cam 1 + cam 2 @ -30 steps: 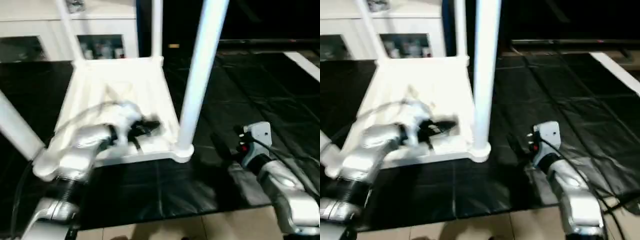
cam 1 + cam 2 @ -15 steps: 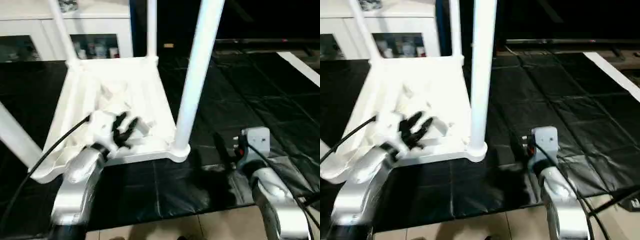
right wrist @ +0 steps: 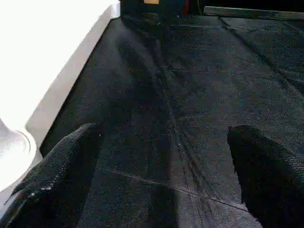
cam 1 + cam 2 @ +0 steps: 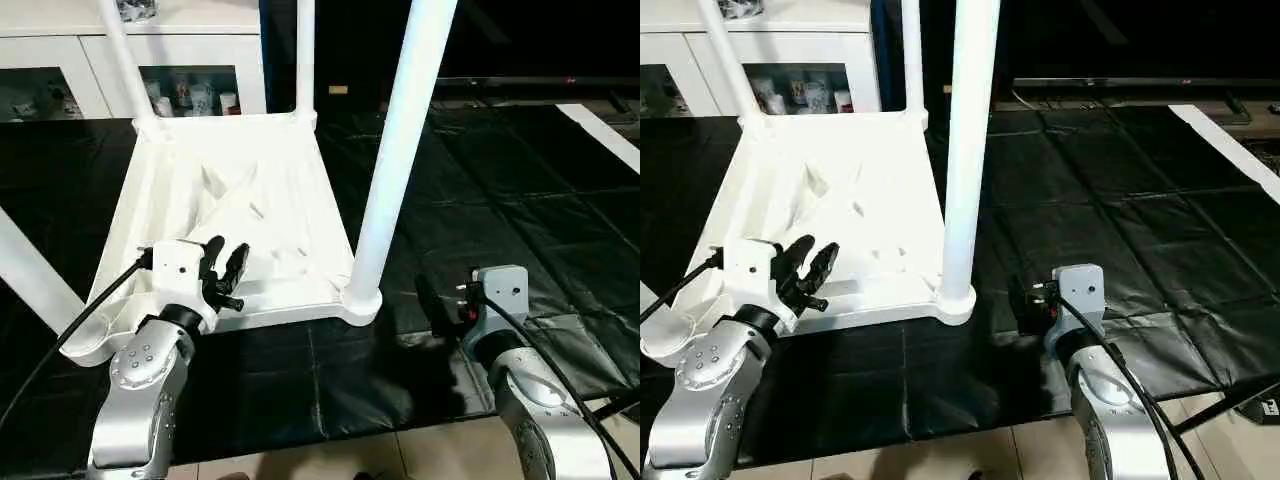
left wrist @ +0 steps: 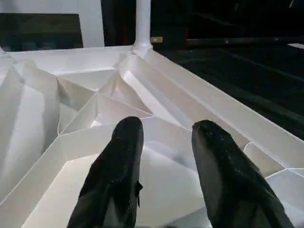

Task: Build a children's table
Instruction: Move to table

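The children's table lies upside down on black mats, its ribbed underside (image 4: 250, 200) facing up. White legs stand in its corner sockets: a thick near-right leg (image 4: 400, 150), two far legs (image 4: 305, 55) (image 4: 120, 60), and a near-left leg (image 4: 30, 265) leaning out to the left. My left gripper (image 4: 225, 268) hovers over the top's near edge, open, its black fingers (image 5: 118, 166) apart with nothing between them. My right gripper (image 3: 161, 137) is wide open above the mat, just right of the near-right leg's socket (image 4: 362, 300), with its fingers (image 3: 61, 166) holding nothing.
A white cabinet with glass doors (image 4: 60, 60) stands behind the table at the back left. Black floor mats (image 4: 520, 180) stretch to the right, with a pale strip (image 4: 600, 125) at their far right edge. Tiled floor (image 4: 400, 455) shows nearest me.
My left arm has swung from lying across the table top to pointing forward at its near edge, and its fingers have spread. The right arm has drawn slightly nearer me. The camera shifted.
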